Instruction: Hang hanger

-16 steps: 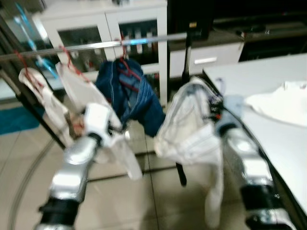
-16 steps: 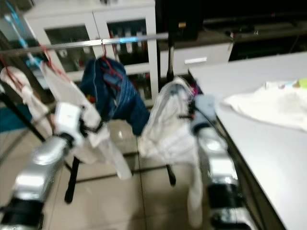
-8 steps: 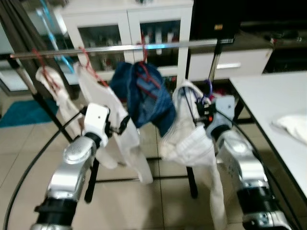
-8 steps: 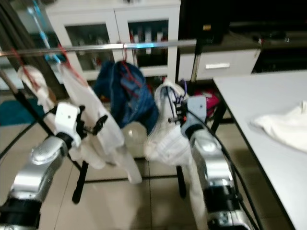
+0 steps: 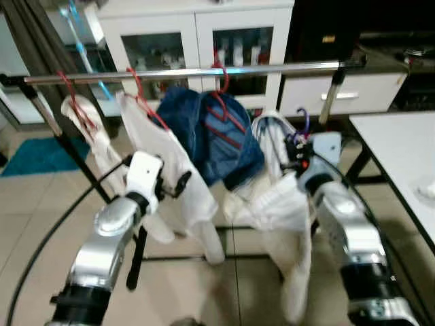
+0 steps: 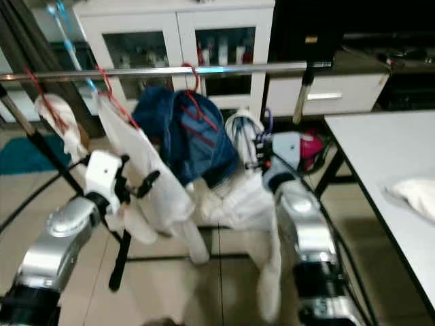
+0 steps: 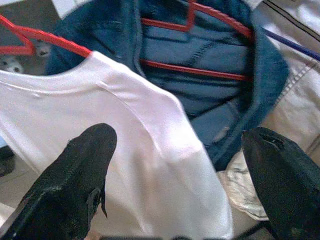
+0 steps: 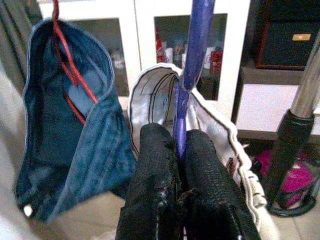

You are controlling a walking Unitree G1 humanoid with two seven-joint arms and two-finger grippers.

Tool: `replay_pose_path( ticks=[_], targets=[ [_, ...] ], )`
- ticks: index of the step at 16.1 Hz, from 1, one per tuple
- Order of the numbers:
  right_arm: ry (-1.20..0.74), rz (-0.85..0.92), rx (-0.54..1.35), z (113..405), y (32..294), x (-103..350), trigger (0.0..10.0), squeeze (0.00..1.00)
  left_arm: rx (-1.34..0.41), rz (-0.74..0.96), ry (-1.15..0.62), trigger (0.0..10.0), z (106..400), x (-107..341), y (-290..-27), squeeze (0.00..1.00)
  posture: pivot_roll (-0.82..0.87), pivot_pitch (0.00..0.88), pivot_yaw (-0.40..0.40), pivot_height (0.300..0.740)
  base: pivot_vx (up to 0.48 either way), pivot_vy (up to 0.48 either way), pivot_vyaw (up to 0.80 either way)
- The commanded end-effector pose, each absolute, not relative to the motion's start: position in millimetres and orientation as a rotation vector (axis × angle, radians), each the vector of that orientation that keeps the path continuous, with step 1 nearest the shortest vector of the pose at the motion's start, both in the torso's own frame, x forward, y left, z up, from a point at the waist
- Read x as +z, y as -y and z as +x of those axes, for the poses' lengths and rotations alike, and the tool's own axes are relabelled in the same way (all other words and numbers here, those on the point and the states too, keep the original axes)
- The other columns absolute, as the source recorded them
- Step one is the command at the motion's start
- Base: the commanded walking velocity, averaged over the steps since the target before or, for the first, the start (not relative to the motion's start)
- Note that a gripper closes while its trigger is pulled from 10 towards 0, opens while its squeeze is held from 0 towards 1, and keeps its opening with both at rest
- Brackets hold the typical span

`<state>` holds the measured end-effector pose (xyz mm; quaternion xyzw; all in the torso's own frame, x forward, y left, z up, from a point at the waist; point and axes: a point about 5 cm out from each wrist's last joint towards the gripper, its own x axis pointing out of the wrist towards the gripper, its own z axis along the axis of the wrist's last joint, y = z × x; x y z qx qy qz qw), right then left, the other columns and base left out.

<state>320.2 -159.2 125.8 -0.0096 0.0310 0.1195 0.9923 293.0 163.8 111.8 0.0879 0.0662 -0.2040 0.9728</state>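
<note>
The purple hanger [image 8: 192,65] is gripped at its neck by the right pincer [image 8: 181,165], whose two black fingers [image 8: 152,180] are clenched on it from either side. The hanger's stem is held upright, its long axis running straight up out of the pincer, with the hook [image 5: 304,119] at the top, below the level of the metal rail [image 5: 204,71] and apart from it. A white garment [image 5: 275,204] is carried on the hanger and is draped down below the pincer. To the pincer's left, a blue denim garment [image 8: 65,125] is seen on a red hanger [image 8: 70,70] hooked on the rail. The left pincer [image 7: 180,165] is spread wide and grasps nothing; just ahead of it a white shirt [image 7: 125,165] is hung. A white worktop [image 5: 401,156] is seen to the right pincer's right.
</note>
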Motion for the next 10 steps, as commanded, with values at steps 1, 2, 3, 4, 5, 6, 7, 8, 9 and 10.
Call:
replay_pose_path(
  ticks=[1,2,3,4,5,6,7,8,9,10],
  targets=[
    [0.060,-0.045,0.358,319,142,148,10.0,0.00,-0.405,0.199,-0.131,10.0,293,114,-168,0.00,-0.04,0.000,0.057,0.740,0.000,0.000,0.00],
    [0.077,-0.086,0.469,312,133,147,10.0,0.00,-0.406,0.203,-0.129,10.0,293,115,-169,0.00,-0.04,0.000,0.058,0.740,0.000,0.000,0.00],
    [0.080,-0.086,0.486,311,132,147,10.0,0.00,-0.407,0.204,-0.128,10.0,293,115,-170,0.00,-0.04,0.000,0.058,0.740,0.000,0.000,0.00],
    [0.096,-0.089,0.549,308,125,150,10.0,0.00,-0.410,0.207,-0.125,10.0,293,115,-170,0.00,-0.04,0.000,0.060,0.740,0.000,0.000,0.00],
    [0.108,-0.096,0.579,308,118,152,10.0,0.00,-0.412,0.207,-0.124,10.0,293,116,-170,0.00,-0.04,0.000,0.060,0.740,0.000,0.000,0.00],
    [0.112,-0.100,0.590,308,116,153,10.0,0.00,-0.413,0.208,-0.123,10.0,293,116,-170,0.00,-0.04,0.000,0.060,0.740,0.000,0.000,0.00],
    [0.116,-0.097,0.601,308,112,154,10.0,0.00,-0.414,0.209,-0.123,10.0,293,116,-170,0.00,-0.04,0.000,0.059,0.740,0.000,0.000,0.00],
    [0.123,-0.097,0.628,307,104,156,10.0,0.00,-0.417,0.210,-0.123,10.0,292,116,-170,0.00,-0.04,0.000,0.059,0.740,0.000,0.000,0.00],
    [0.123,-0.095,0.646,305,99,155,10.0,0.00,-0.417,0.211,-0.123,10.0,292,116,-170,0.00,-0.04,0.000,0.059,0.740,0.000,0.000,0.00],
    [0.120,-0.096,0.659,304,97,154,10.0,0.00,-0.417,0.212,-0.123,10.0,292,115,-170,0.00,-0.04,0.000,0.054,0.740,0.000,0.000,0.00]
  ],
)
